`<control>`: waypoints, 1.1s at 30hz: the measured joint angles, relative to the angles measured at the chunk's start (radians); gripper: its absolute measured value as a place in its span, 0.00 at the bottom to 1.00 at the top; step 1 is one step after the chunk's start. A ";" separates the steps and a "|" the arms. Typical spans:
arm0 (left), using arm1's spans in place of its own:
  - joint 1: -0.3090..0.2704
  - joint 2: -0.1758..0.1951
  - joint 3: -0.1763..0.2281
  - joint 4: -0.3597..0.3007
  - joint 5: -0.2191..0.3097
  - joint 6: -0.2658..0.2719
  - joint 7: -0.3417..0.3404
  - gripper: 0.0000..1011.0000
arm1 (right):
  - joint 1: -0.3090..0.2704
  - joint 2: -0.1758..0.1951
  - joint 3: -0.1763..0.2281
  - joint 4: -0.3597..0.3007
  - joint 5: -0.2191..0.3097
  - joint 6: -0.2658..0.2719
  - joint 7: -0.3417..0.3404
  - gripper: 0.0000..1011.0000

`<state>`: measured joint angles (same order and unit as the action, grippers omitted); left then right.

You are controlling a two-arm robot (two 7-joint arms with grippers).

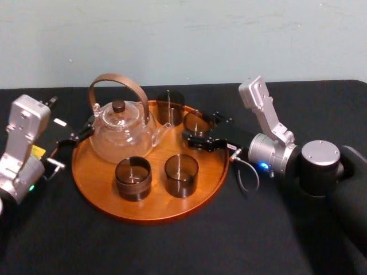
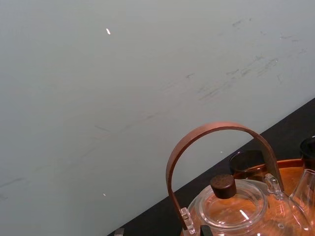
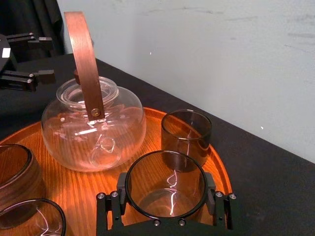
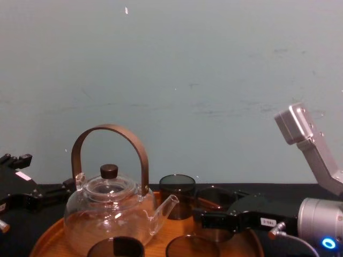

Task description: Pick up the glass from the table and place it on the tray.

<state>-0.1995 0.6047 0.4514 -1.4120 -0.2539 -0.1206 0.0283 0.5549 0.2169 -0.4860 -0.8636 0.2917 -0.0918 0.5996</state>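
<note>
Right tool (image 1: 196,126) mid-frame, open around the glass (image 3: 165,167) at the tray's (image 1: 149,212) upper right, left tool (image 3: 47,55) spread open, empty, left of the teapot (image 1: 120,130)

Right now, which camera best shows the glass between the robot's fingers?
Right wrist view: the glass sits large in the right gripper. Head view: small. Chest view: half hidden behind that gripper. Left wrist view: unclear.

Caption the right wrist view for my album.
Right gripper open around a smoky glass on the wooden tray beside the glass teapot; left gripper open beyond.
</note>
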 joint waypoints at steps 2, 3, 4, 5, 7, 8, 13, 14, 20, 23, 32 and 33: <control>0.000 0.000 0.000 0.000 0.000 0.000 0.000 0.99 | 0.001 -0.003 0.000 0.007 -0.002 -0.002 0.002 0.90; 0.000 0.000 0.000 0.000 0.000 0.000 0.000 0.99 | 0.002 -0.004 0.000 0.009 -0.002 -0.003 0.002 0.90; 0.000 0.000 0.000 0.000 0.000 0.000 0.000 0.99 | 0.003 -0.005 0.000 0.013 -0.002 -0.005 0.003 0.90; 0.000 0.000 0.000 0.000 0.000 0.000 0.000 0.99 | 0.003 -0.006 0.000 0.015 -0.003 -0.005 0.003 0.90; 0.000 0.000 0.000 0.000 0.000 0.000 0.000 0.99 | 0.004 -0.008 0.000 0.020 -0.004 -0.007 0.004 0.90; 0.000 0.000 0.000 0.000 0.000 0.000 0.000 0.99 | 0.004 -0.009 0.000 0.021 -0.004 -0.007 0.004 0.90; 0.000 0.000 0.000 0.000 0.000 0.000 0.000 0.99 | 0.004 -0.011 0.000 0.029 -0.007 -0.008 0.004 0.90; 0.000 0.000 0.000 0.000 0.000 0.000 0.000 0.99 | 0.004 -0.011 0.000 0.030 -0.008 -0.008 0.004 0.90; 0.000 0.000 0.000 0.000 0.000 0.000 0.000 0.99 | 0.001 -0.011 0.002 0.030 -0.014 -0.007 -0.003 0.90; 0.000 0.000 0.000 0.000 0.000 0.000 0.000 0.99 | 0.001 -0.010 0.003 0.029 -0.015 -0.006 -0.004 0.90; 0.000 0.000 0.000 0.000 0.000 0.000 0.000 0.99 | 0.001 -0.010 0.003 0.029 -0.014 -0.005 -0.004 0.90; 0.000 0.000 0.000 0.000 0.000 0.000 0.000 0.99 | 0.001 -0.010 0.003 0.029 -0.014 -0.005 -0.004 0.90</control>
<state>-0.1995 0.6047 0.4514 -1.4120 -0.2539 -0.1205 0.0283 0.5554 0.2071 -0.4834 -0.8347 0.2778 -0.0967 0.5956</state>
